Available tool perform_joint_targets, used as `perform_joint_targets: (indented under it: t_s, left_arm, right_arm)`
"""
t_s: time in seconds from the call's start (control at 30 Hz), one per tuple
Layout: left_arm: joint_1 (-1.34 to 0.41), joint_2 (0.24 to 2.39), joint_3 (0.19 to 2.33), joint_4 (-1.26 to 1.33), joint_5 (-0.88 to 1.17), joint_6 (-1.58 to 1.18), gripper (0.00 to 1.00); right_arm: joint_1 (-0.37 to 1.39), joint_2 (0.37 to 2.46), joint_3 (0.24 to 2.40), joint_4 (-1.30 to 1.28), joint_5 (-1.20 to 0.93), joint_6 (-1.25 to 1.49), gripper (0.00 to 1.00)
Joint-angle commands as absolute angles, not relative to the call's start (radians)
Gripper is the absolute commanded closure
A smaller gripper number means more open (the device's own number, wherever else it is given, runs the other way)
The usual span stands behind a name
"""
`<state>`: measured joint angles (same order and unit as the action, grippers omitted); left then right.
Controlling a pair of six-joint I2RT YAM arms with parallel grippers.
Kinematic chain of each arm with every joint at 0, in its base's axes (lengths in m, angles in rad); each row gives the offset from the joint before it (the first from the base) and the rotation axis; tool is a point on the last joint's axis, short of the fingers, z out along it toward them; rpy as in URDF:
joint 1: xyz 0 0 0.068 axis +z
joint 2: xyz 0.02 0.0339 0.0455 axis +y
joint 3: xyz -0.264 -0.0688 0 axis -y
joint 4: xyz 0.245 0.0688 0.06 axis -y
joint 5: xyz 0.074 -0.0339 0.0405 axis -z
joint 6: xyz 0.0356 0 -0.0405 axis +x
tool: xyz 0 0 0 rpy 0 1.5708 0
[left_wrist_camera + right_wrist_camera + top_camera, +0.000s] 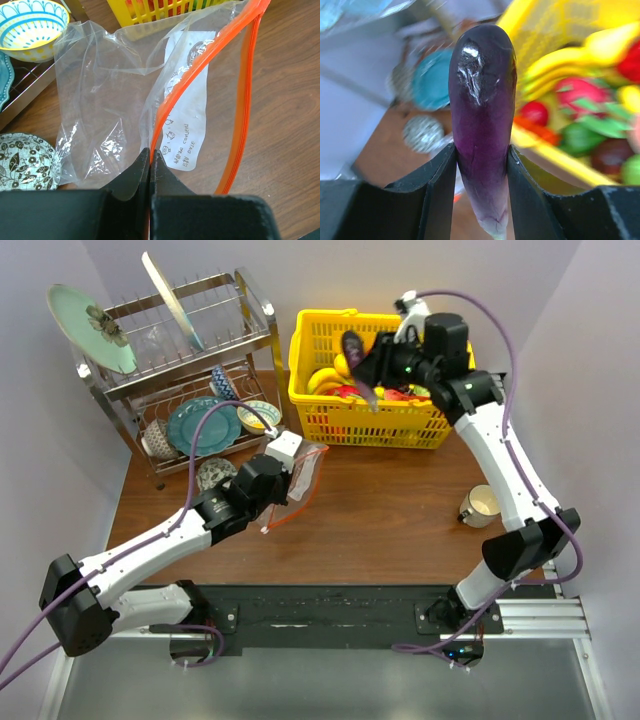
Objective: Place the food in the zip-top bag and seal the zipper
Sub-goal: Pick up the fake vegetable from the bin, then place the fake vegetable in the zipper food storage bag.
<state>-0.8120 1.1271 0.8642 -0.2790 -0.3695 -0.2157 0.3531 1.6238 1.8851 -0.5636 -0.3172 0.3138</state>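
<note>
The left gripper (150,153) is pinched tight on one lip of the zip-top bag (100,110), right where the red-orange zipper (244,100) runs down into its fingers. The other lip hangs away from it, so the two orange strips part and the mouth gapes wide. The clear plastic is crumpled, with a white printed label showing through it. The bag sits low over the brown desk (400,525), just in front of the yellow basket's (330,425) left corner, between the basket and the dish rack (180,335). Its far end nearly reaches the basket wall.

Over at the basket, the right gripper (481,150) is about half open, its two black fingers clamped on the sides of the dark purple eggplant (482,100). The eggplant stands lengthwise between them, its rounded glossy end pointing away from the wrist and its paler tip hanging below the fingers. From above, it is held up over the middle of the basket, well apart from the bag. The rest of the food (345,390), yellow, red and green pieces, lies in the basket beneath it.

A pale mug (480,505) stands on the desk by the right arm. A blue-and-yellow bowl (30,25) and a black-patterned plate (25,162) sit near the bag's left side.
</note>
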Motion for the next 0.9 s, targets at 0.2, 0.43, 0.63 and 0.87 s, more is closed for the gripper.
perform_joint_targets:
  t_s: [0.2,0.43,0.63,0.87]
  left_arm:
    - [-0.808,1.118,0.902,-0.281,-0.374,-0.196,1.0]
    - [-0.805,1.126,0.911,-0.281,-0.365,-0.209,1.0]
    - [-0.805,1.123,0.911,-0.29,-0.365,-0.222,1.0]
    - [-0.805,1.126,0.917,-0.294,-0.385,-0.238,1.0]
  right_arm:
    - [0.535,1.39,1.582,-0.446,-0.506,0.416,0.87]
    - [0.647,1.266,1.309,-0.376,-0.511,0.492,0.89]
    - [0.722,1.192,1.131,-0.287,-0.512,0.583,0.89]
    - [0.759,1.161,0.993,-0.221,-0.497,0.643,0.9]
